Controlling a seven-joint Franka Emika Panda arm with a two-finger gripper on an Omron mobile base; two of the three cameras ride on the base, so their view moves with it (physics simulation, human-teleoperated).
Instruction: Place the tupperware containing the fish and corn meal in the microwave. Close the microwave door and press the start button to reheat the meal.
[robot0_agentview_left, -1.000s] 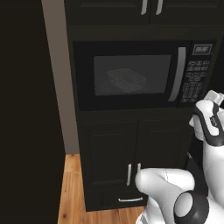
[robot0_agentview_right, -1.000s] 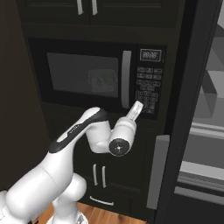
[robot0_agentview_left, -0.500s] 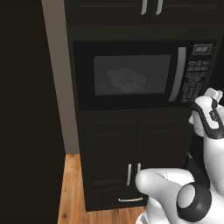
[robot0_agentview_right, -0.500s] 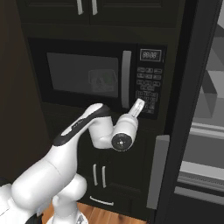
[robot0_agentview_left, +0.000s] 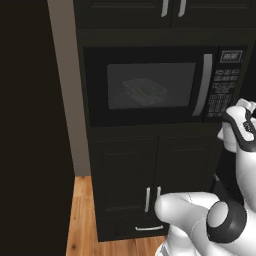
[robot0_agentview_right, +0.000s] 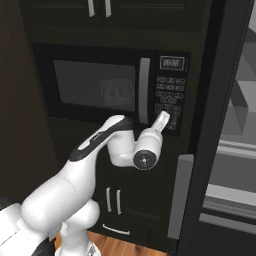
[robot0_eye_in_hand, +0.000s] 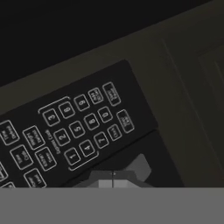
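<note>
The black microwave (robot0_agentview_left: 150, 85) sits built into dark cabinets, and the microwave door (robot0_agentview_right: 95, 85) is closed with its curved grey handle (robot0_agentview_right: 144, 90) beside the keypad (robot0_agentview_right: 170, 100). Through the window I make out the clear tupperware (robot0_agentview_left: 145, 91); a faint green lump, the fish and corn meal (robot0_agentview_right: 116, 92), shows inside it. My gripper (robot0_agentview_right: 165, 116) is shut with nothing in it, tips still short of the lower part of the keypad. In the hand view the number keys (robot0_eye_in_hand: 83, 127) sit just above the closed gripper (robot0_eye_in_hand: 113, 179). The hand (robot0_agentview_left: 240, 107) shows at the right edge below the keypad.
Dark cabinet doors with two slim handles (robot0_agentview_left: 152, 199) stand under the microwave, with a drawer pull (robot0_agentview_left: 148, 228) lower down. Wooden floor (robot0_agentview_left: 82, 215) lies at the lower left. A tall panel with a long grey handle (robot0_agentview_right: 177, 195) and a pale appliance (robot0_agentview_right: 235, 150) are to the right.
The hand has moved up and forward toward the keypad's lower rows, the arm stretching further out. The jaws stay shut and the door stays closed.
</note>
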